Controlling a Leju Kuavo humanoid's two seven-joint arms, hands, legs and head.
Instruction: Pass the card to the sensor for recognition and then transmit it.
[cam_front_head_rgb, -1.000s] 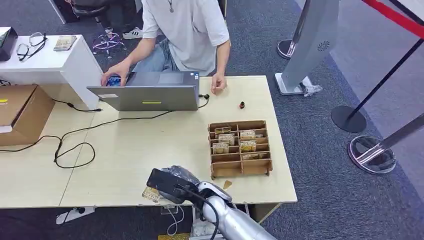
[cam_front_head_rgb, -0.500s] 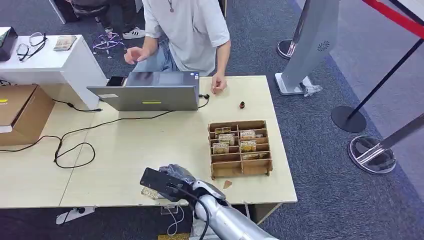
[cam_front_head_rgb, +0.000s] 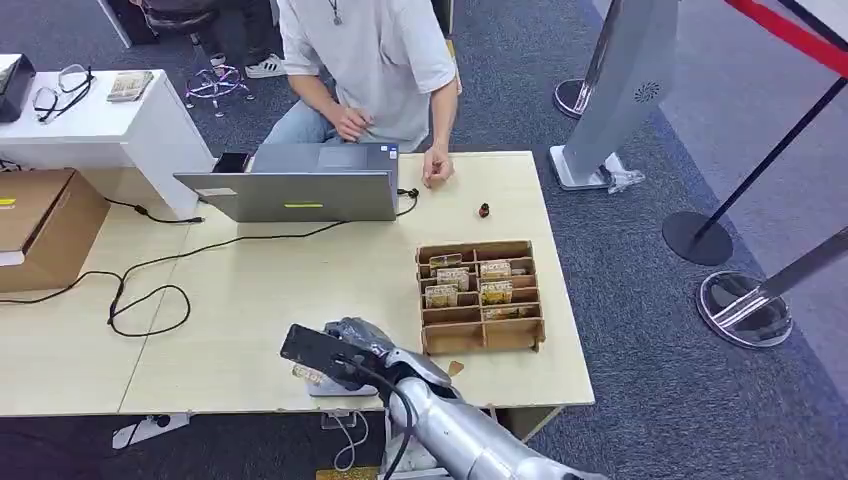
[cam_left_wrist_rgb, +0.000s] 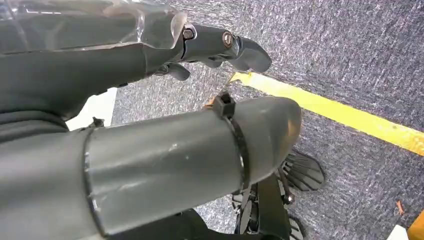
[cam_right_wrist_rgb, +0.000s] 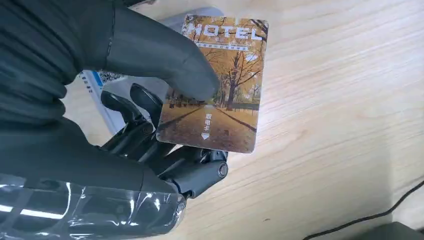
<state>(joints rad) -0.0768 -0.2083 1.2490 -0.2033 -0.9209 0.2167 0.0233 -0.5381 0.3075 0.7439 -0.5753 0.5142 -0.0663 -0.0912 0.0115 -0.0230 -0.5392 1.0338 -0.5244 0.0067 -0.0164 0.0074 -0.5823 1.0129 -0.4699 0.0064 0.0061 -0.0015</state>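
Head view
Table (cam_front_head_rgb: 300, 290): light wood, cables trailing across its left half.
Right hand (cam_front_head_rgb: 345, 350): near the table's front edge, left of the organizer, arm coming in from below.
Card (cam_front_head_rgb: 305, 375): a sliver shows under the hand, just above the front edge.
Sensor (cam_front_head_rgb: 335, 388): pale flat base at the front edge, mostly hidden by the hand.
Organizer (cam_front_head_rgb: 482, 297): brown slotted box toward the table's right edge, more cards standing in its compartments.
Laptop (cam_front_head_rgb: 300, 185): grey, at the far edge, its lid's back toward the robot.
Person (cam_front_head_rgb: 370, 60): seated behind the far edge, one hand resting on the table beside the laptop.
Cardboard box (cam_front_head_rgb: 40, 225): at the table's left edge.

Left wrist view
Left hand (cam_left_wrist_rgb: 150, 90): fingers loosely extended and apart, holding nothing, above grey carpet (cam_left_wrist_rgb: 350, 60) with a yellow line (cam_left_wrist_rgb: 340, 112).

Right wrist view
Right hand (cam_right_wrist_rgb: 125, 100): thumb pressed on the card's face, dark fingers beneath it; the card is pinched.
Card (cam_right_wrist_rgb: 217, 85): autumn avenue print, "MOTEL" along one end, held just over the table's wood surface.
Sensor (cam_right_wrist_rgb: 120, 82): pale plate with a blue-printed label, partly visible behind the fingers and card.
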